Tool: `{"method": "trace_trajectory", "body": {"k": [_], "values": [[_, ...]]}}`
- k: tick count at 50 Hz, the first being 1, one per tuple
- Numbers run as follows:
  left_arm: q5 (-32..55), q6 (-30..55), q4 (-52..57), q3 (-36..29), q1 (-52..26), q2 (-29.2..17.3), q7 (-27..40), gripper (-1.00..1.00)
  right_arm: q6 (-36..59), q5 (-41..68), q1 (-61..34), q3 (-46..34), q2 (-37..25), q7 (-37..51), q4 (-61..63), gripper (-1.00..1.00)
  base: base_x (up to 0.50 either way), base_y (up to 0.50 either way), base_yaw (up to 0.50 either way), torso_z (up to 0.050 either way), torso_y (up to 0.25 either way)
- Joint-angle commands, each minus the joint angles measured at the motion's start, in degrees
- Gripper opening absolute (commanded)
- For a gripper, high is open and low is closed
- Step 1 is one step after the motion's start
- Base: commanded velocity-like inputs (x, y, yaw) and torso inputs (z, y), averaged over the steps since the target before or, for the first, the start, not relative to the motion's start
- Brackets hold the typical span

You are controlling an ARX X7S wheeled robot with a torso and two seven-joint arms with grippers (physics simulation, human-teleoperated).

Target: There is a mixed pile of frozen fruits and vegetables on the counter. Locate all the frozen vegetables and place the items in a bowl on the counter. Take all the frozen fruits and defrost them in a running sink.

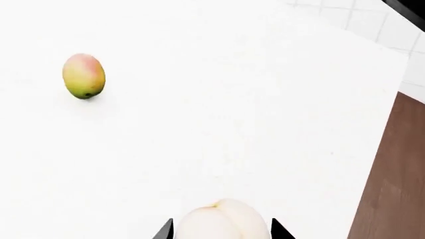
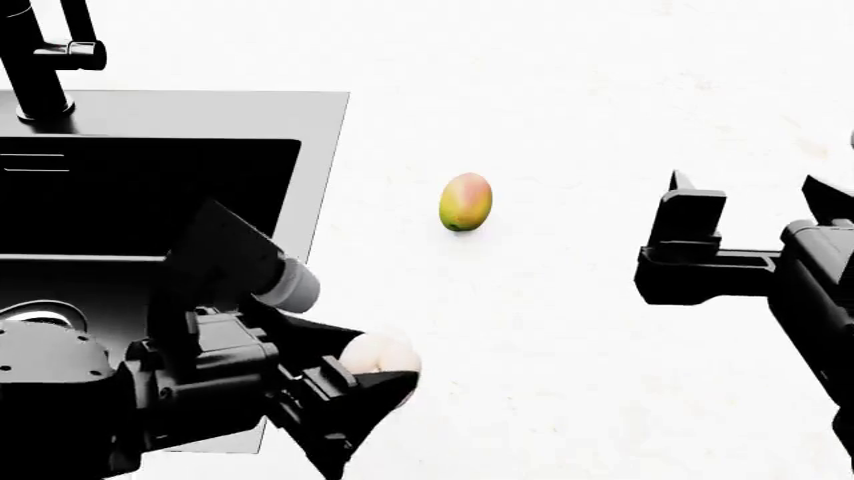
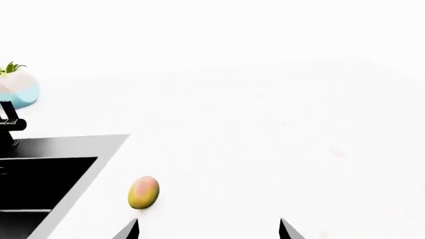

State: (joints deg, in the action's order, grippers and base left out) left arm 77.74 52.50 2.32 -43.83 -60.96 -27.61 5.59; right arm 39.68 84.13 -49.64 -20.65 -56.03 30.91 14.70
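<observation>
Gripping the pale whitish-pink round fruit (image 2: 379, 355) between its black jaws, your left gripper (image 2: 358, 388) hangs beside the dark rectangular sink (image 2: 147, 180) at its counter-side rim. Your right gripper (image 2: 754, 212) hovers with jaws spread and empty over the white stone-like counter (image 2: 574, 330). Between them, the small green-yellow, red-blushed mango (image 2: 465, 202) lies alone on the worktop.

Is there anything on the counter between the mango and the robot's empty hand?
No. In the head view, only bare white counter lies between the mango and the right gripper.
</observation>
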Motion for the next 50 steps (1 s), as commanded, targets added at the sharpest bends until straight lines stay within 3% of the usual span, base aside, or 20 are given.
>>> {"method": "trace_trajectory", "body": {"k": [1,22,32,44,46,50], "values": [[4.7,-0.3,4.0,6.0,-3.8,-4.6,6.3,-1.0,4.5,-2.8,-7.4,-4.2,5.3,-1.6,-4.7,1.0,0.0,0.0,0.0,0.0,0.0],[7.0,2.9,7.1,10.3,-9.4,-14.0,12.6,-1.0,14.1,-9.7,-20.3,-16.4,18.4,-6.2,-18.9,1.0,0.0,0.0,0.0,0.0,0.0],[7.9,2.2,7.3,11.5,-9.1,-15.0,13.8,-1.0,14.6,-13.7,-25.1,-20.0,24.0,-9.6,-26.0,1.0,0.0,0.0,0.0,0.0,0.001],[12.0,0.4,11.7,14.8,-5.6,-19.3,17.2,-1.0,13.3,-20.1,-32.2,-25.1,34.2,-16.2,-44.6,1.0,0.0,0.0,0.0,0.0,0.0],[12.6,0.2,12.1,15.1,-5.2,-19.4,17.8,-1.0,13.7,-24.1,-34.0,-29.2,36.5,-17.8,-49.4,1.0,0.0,0.0,0.0,0.0,0.0],[13.1,0.2,12.9,15.4,-5.7,-19.5,18.2,-1.0,9.8,-26.7,-35.9,-29.9,40.4,-21.4,-59.6,1.0,0.0,0.0,0.0,0.0,0.0]]}}
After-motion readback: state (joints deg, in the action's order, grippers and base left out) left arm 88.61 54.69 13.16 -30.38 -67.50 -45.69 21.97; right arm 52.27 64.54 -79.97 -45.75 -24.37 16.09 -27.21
